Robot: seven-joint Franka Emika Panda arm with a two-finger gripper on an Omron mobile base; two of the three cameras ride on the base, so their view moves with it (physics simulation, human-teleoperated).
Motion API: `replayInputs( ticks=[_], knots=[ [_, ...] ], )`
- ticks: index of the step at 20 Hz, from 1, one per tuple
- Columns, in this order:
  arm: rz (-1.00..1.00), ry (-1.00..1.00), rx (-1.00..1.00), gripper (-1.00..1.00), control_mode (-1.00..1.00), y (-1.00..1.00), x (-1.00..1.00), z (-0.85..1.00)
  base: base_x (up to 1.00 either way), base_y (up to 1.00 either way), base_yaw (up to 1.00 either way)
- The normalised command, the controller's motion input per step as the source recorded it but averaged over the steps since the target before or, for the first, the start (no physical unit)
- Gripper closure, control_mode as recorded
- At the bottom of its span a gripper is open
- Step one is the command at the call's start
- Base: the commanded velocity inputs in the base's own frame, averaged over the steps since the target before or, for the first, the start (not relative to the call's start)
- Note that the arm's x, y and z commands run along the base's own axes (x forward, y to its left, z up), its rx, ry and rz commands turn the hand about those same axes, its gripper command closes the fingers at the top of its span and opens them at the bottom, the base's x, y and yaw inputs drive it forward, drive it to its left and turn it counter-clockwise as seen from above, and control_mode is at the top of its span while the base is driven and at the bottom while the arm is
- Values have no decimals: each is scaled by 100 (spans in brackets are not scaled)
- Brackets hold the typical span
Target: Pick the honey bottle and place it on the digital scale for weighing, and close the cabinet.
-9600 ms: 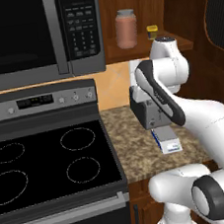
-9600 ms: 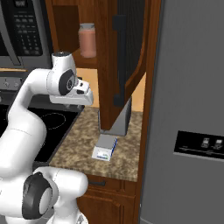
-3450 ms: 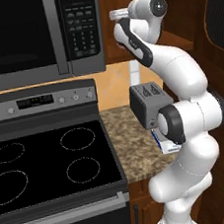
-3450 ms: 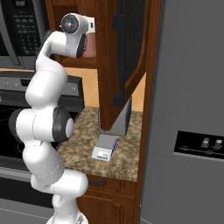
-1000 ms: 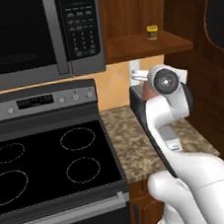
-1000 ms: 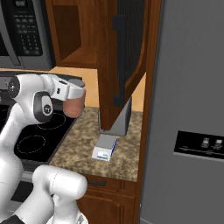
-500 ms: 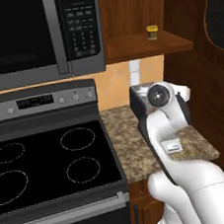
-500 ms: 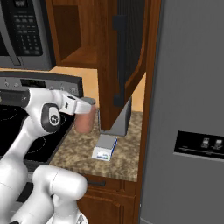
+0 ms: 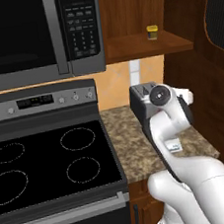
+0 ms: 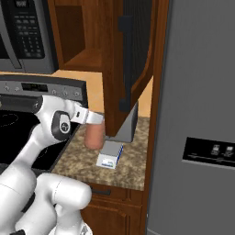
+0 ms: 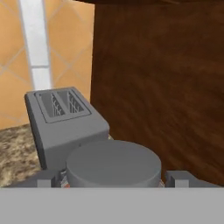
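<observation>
My gripper (image 10: 95, 121) is shut on the honey bottle (image 10: 94, 137), a reddish-brown jar that I hold upright and low over the granite counter. It hangs just left of the digital scale (image 10: 109, 155), a small white slab with a blue side edge; I cannot tell whether the jar touches the counter. In the hand view its grey lid (image 11: 113, 164) sits between my fingertips (image 11: 178, 177). The scale (image 9: 174, 146) peeks out behind my arm in the left base view. The cabinet door (image 10: 133, 59) with its black bar handle stands open above the counter.
A grey toaster (image 11: 65, 122) stands behind the scale against the wall (image 9: 141, 96). A tiny yellow jar (image 9: 152, 32) sits on the cabinet shelf. The stove (image 9: 45, 162) and microwave (image 9: 35, 34) lie to the left. The refrigerator (image 10: 202, 114) walls off the right.
My arm has brought the honey bottle down from the cabinet shelf to counter level next to the scale.
</observation>
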Motion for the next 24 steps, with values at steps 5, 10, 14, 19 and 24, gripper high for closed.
replayInputs(
  ticks=[5, 10, 14, 19, 24],
  knots=[
    [0, 0, -1, 100, -100, -26, 30, -38, 0, 0, 0],
    [0, -1, 0, 100, -100, -13, 23, -30, 0, 0, 0],
    [0, -5, 0, 100, -100, -5, 24, -19, 0, 0, 0],
    [0, -4, 0, 100, -100, -13, 20, -11, 0, 0, 0],
    [0, 0, 0, 100, -100, -3, 21, -14, 0, 0, 0]
  ],
)
